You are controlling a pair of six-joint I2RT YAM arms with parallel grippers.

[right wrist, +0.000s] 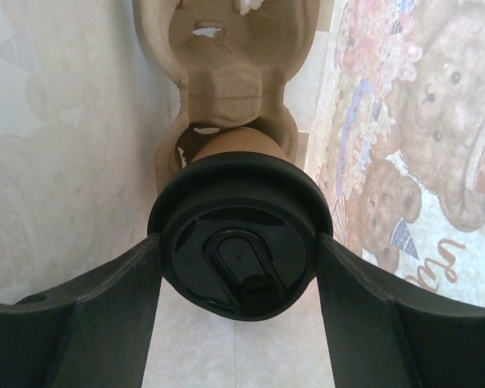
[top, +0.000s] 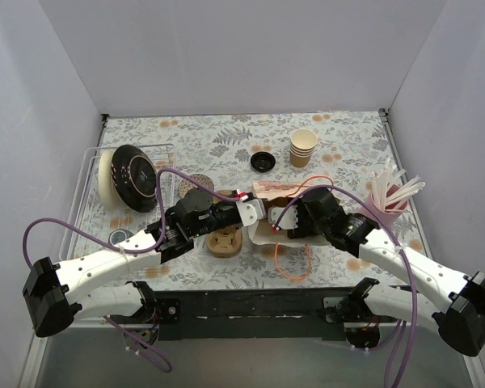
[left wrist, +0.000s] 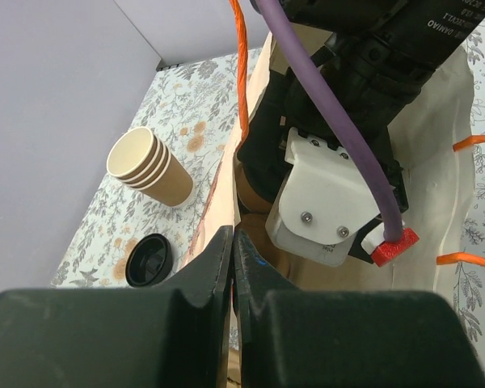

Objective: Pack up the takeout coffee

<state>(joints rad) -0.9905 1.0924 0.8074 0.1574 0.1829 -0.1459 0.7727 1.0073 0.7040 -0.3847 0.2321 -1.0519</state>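
The takeout coffee [right wrist: 230, 144], a tan paper cup with a black lid [right wrist: 241, 212], sits between the fingers of my right gripper [right wrist: 238, 242], which are closed against the lid's two sides. The cup's base rests in a pocket of a brown pulp carrier [right wrist: 226, 81] inside a cream paper bag [right wrist: 65, 121]. In the top view my right gripper [top: 295, 220] reaches into the bag [top: 263, 236], so the cup is hidden there. My left gripper [left wrist: 233, 242] is shut on the bag's edge [left wrist: 218, 194] and holds it; it also shows in the top view [top: 255, 212].
A stack of lidless paper cups [top: 302, 148] and a loose black lid [top: 263, 162] stand behind the bag. Another pulp carrier [top: 225, 242] lies left of the bag. A rack with a black dish [top: 133, 178] is at left. A pink cup of straws [top: 390, 198] is at right.
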